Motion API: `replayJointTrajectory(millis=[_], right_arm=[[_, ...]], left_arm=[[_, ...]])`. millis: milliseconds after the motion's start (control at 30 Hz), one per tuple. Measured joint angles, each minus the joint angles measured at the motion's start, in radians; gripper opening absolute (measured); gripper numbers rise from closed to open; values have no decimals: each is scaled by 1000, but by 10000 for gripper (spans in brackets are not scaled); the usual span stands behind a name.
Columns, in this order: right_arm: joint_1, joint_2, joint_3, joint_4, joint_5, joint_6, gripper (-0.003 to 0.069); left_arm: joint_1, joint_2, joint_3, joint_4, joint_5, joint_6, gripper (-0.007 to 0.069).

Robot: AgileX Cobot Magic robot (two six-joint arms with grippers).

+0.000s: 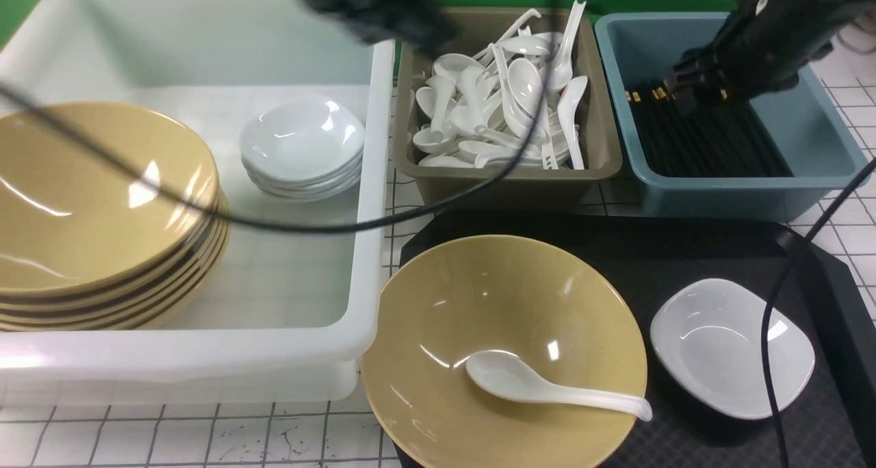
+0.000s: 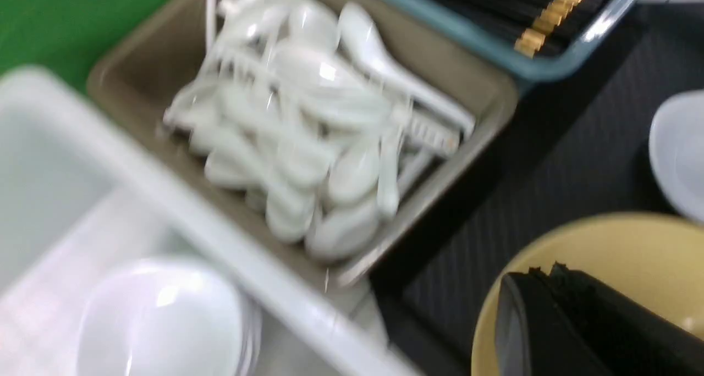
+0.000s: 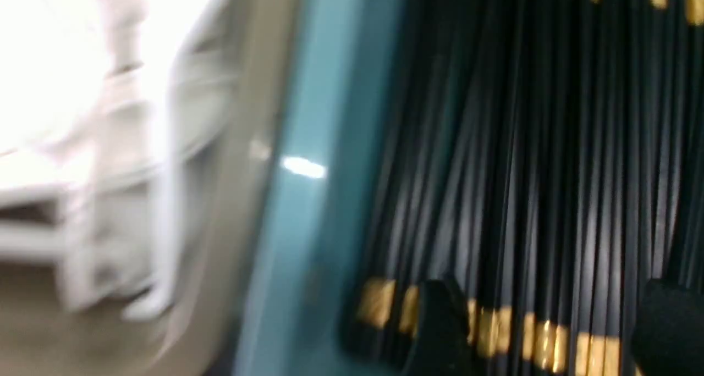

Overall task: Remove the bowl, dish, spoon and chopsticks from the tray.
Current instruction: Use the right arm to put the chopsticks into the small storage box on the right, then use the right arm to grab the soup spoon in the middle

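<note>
Step in hand: chopsticks stage, judged at its close; bowl, spoon and dish are left to clear.
Right claw (image 1: pixel 691 88): raised over the blue bin (image 1: pixel 718 198), fingers spread wide, gripping nothing.
Left claw (image 2: pixel 542 271): fingers pressed together, empty, raised near the tan bin (image 1: pixel 602 160).
Chopsticks (image 1: pixel 705 139): black with gold bands, all lying in the blue bin; none on the tray, and the task's pair cannot be told from the rest.
Tray (image 1: pixel 684 249): black, on the gridded surface (image 1: pixel 205 434), just in front of both small bins.
Bowl (image 1: pixel 506 345): mustard yellow, on the tray's left part, its rim overhanging the tray's edge.
Spoon (image 1: pixel 540 386): white, lying in the bowl, handle reaching the rim on the dish side.
Dish (image 1: pixel 732 345): white, on the tray right of the bowl, close but apart.
Next move, judged: right claw moves clear of the bin, then one claw takes the spoon by its handle; the glossy handle calls for a centred, firm pinch.
White tub (image 1: pixel 369 180): left of the tray, holding stacked yellow bowls (image 1: pixel 102 215) and stacked white dishes (image 1: pixel 301 146).
Spoon heap (image 1: pixel 493 105): fills the tan bin.
In the way: a dark cable (image 1: pixel 773 331) hanging across the dish; another cable (image 1: pixel 274 225) across the tub.
</note>
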Motion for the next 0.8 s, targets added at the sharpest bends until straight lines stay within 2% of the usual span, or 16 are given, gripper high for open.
replayJointTrajectory(millis=[100, 133, 300, 400, 667, 800], right_arm=[[47, -95, -3, 48, 78, -95, 490], [51, -101, -3, 48, 78, -101, 490], [175, -195, -9, 139, 264, -262, 490], [268, -211, 24, 158, 307, -305, 490], [485, -213, 234, 160, 311, -388, 490], [540, -210, 350, 129, 310, -445, 490]], left_arm=[[56, -155, 189, -8, 2, -9, -13], [56, -165, 189, -9, 1, -9, -13], [74, -399, 484, -24, -32, -9, -13], [74, -519, 617, -46, -53, -9, -13], [74, -672, 780, -68, -69, -9, -13], [74, -688, 816, -76, -78, -9, -13]])
